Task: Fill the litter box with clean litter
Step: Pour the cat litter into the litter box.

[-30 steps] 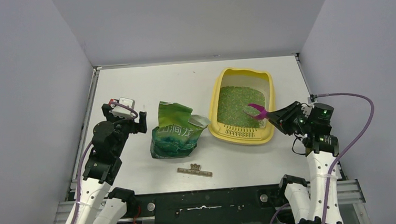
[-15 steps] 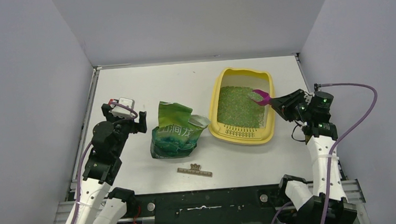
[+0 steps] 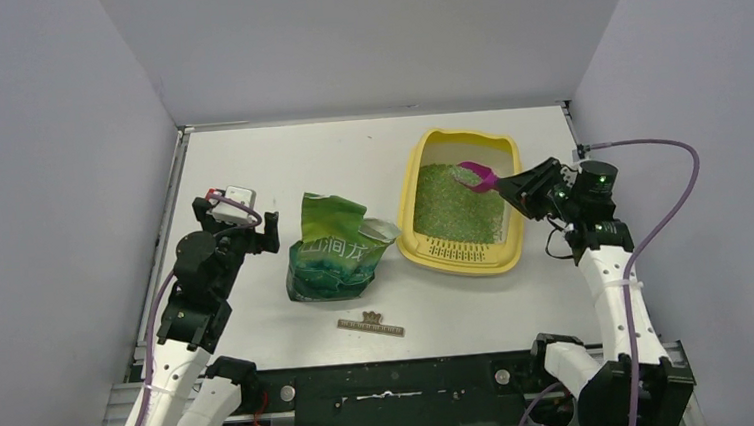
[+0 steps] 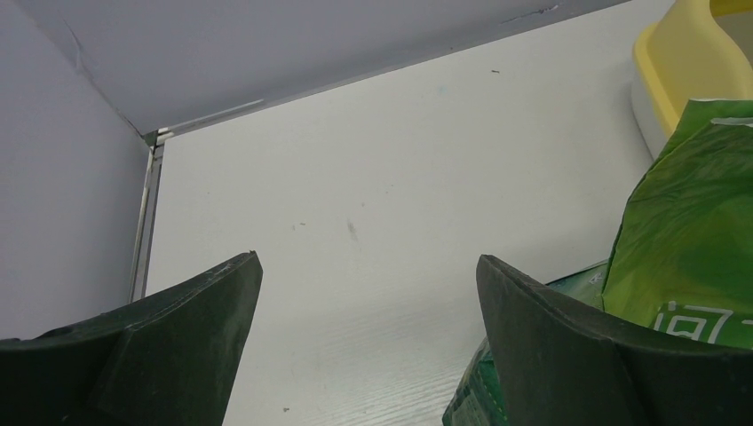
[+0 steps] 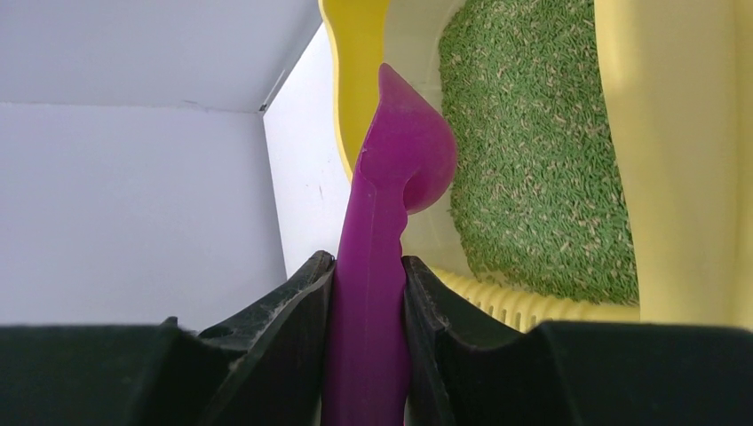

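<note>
The right tool [image 3: 514, 184] clenches the magenta scoop [image 3: 477, 175] over the litter box [image 3: 409, 207]. Tilting it near the rim could scatter clean litter [image 3: 448, 206] onto the table [image 3: 349, 155]. The left tool [image 4: 366, 259] is released.

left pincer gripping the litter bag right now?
No, the left pincer is open with only bare table between its fingers, and the green bag sits outside them, off to one side.

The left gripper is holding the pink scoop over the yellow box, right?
No, it's the right gripper that holds the scoop over the box; the right wrist view shows its fingers clamped on the handle. The left gripper is open and holds nothing.
</note>
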Tool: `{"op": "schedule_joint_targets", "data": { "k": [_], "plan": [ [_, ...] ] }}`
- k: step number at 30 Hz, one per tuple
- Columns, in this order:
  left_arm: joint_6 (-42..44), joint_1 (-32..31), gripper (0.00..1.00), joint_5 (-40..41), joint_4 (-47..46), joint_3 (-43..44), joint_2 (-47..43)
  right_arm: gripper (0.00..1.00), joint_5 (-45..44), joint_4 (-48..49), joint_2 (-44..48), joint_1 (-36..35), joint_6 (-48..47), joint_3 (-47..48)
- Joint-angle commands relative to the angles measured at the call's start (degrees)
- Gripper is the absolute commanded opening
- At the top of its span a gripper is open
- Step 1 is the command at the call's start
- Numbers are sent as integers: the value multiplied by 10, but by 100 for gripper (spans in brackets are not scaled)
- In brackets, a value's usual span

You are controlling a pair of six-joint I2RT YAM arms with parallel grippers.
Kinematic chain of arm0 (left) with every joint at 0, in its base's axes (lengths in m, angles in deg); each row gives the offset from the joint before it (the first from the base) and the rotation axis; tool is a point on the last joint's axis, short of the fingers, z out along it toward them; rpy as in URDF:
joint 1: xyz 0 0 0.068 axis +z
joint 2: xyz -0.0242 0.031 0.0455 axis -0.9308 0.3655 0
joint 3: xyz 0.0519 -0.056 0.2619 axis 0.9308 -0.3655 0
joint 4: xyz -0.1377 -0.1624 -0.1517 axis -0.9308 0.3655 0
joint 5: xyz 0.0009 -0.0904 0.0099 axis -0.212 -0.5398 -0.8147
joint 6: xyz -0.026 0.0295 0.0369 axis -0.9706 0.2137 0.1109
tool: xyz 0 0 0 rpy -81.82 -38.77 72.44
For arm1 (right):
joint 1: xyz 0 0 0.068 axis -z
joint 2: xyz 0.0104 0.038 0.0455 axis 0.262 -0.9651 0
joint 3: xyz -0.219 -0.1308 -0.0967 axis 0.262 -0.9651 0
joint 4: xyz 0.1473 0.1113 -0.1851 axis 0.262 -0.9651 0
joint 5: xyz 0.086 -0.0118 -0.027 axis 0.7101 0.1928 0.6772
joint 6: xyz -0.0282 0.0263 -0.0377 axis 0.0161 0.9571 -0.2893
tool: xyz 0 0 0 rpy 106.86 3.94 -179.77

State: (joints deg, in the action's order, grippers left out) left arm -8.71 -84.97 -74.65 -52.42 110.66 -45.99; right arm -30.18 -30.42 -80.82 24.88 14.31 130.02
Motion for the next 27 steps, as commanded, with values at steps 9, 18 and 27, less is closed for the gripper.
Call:
{"op": "schedule_joint_targets", "data": {
  "k": [9, 18, 27],
  "plan": [
    [2, 5, 90, 3, -33, 17, 3, 0, -64, -171, 198, 34, -61, -30],
    [1, 4, 90, 0, -34, 17, 0, 0, -161, -275, 211, 44, -139, 67],
    [-1, 5, 90, -1, -33, 17, -1, 0, -78, -266, 163, 43, -174, 98]
  ]
}}
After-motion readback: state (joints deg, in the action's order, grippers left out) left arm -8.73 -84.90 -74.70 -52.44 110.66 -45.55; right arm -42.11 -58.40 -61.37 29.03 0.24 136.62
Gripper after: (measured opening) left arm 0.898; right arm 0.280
